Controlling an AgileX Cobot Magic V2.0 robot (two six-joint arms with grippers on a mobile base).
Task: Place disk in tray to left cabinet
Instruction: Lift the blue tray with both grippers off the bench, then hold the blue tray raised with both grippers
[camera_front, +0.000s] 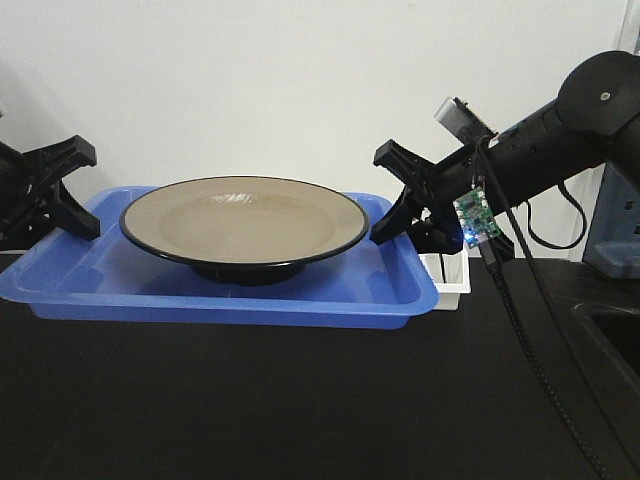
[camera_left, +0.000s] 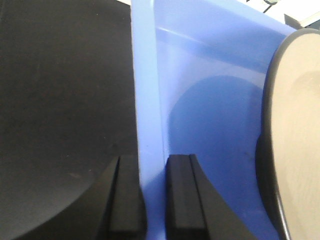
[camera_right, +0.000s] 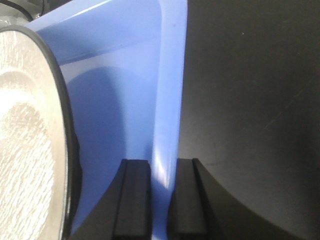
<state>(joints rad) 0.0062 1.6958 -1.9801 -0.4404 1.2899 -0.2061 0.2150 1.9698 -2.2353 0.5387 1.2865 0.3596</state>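
The blue tray (camera_front: 230, 300) is held lengthwise above the black worktop (camera_front: 300, 400), and its base is well clear of that surface. The plate (camera_front: 240, 215) stands upright inside the tray, near its middle, on its dark foot. Its tan inside faces up, and its thin black rim spreads wide above the tray floor, well clear of both short ends.

The left gripper (camera_front: 75, 215) is at the tray's left end. Its wrist camera shows the jaws (camera_left: 152, 170) almost closed, pinching the tray's raised rim, with one jaw inside the tray and the other outside over the worktop (the blue rim fills the narrow gap between them).

The right gripper (camera_front: 392, 225) meets the tray's right end in the same way. Its jaws (camera_right: 162, 170) are drawn close and clamp that rim, again one inside and one outside.

Just beyond the tray's right end, partly hidden by the right gripper, stands a small white bin (camera_front: 450, 275). Above the bin a green circuit board (camera_front: 475, 215) with a blue light hangs from the right arm. Behind the tray rises a plain pale wall (camera_front: 250, 80).
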